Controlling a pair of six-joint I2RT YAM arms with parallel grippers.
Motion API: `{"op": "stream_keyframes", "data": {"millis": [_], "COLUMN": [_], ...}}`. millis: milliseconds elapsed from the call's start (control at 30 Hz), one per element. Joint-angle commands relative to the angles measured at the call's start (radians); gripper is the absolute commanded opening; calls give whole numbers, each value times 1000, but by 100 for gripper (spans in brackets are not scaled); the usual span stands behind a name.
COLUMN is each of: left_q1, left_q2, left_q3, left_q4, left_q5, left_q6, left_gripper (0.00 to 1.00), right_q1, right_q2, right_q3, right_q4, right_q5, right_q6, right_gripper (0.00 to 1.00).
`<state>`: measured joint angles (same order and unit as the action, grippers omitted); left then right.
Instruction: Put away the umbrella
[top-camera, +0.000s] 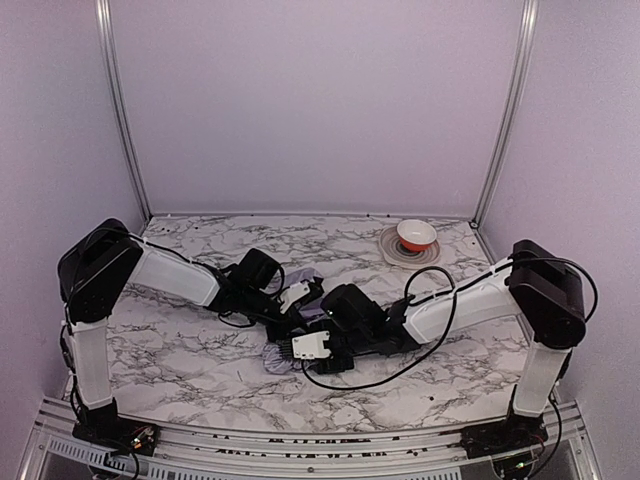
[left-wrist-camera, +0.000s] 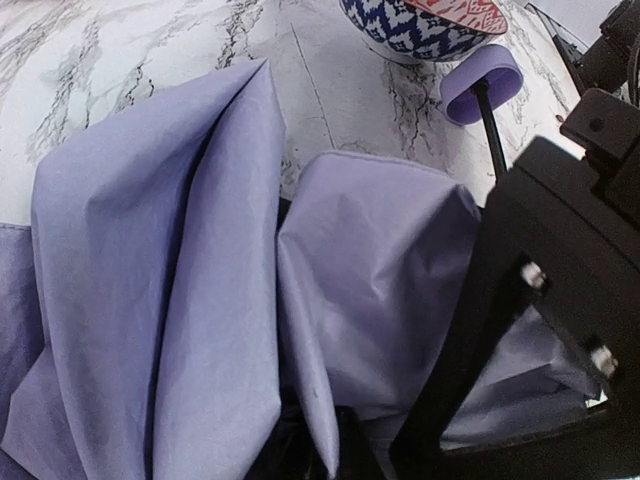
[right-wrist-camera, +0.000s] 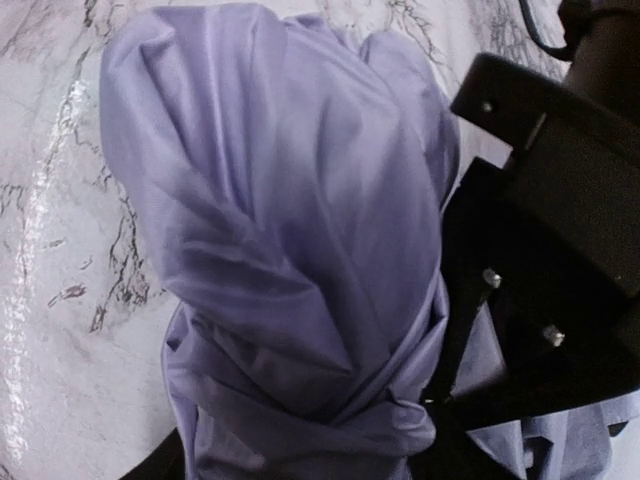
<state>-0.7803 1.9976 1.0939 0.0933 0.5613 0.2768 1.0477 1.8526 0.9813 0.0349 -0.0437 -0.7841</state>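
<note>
Top external view: the left gripper (top-camera: 300, 305) reaches in from the left to the middle of the marble table (top-camera: 180, 350). I cannot tell if its fingers are apart or together. The umbrella (top-camera: 318, 313) lies there in a soft lilac bunch, between both grippers. The right gripper (top-camera: 300, 350) is closing around the cloth. The umbrella's small handle (left-wrist-camera: 480, 82) lies by the cloth, in the middle of the table.
</note>
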Motion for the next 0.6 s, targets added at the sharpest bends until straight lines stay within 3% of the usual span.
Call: {"op": "stream_keyframes", "data": {"millis": [0,100,133,167,333,433,567], "left_q1": [-5,23,35,50,161,178,170], "left_q2": [101,70,43,14,-245,-416,-594], "left_q3": [-55,-45,-48,-59,-245,-344,-454], "left_q4": [-280,-254,-230,-184,212,385,409], "left_q5": [33,-4,-35,-74,-177,-248,-257], "left_q6": [8,-45,-72,-109,-286,-277,-167], "left_gripper": [10,30,45,53,75,80,75], "right_q1": [-7,-6,-6,-6,-7,-15,-51], "right_q2": [59,47,47,48,53,62,91], "right_q3": [28,17,18,19,22,31,60], "right_q4": [-76,-92,-105,-118,-183,-220,-285], "right_q5": [48,10,-6,-22,-120,-205,-331], "right_q6": [26,40,48,59,144,196,265], "right_gripper": [48,37,34,32,30,28,27]}}
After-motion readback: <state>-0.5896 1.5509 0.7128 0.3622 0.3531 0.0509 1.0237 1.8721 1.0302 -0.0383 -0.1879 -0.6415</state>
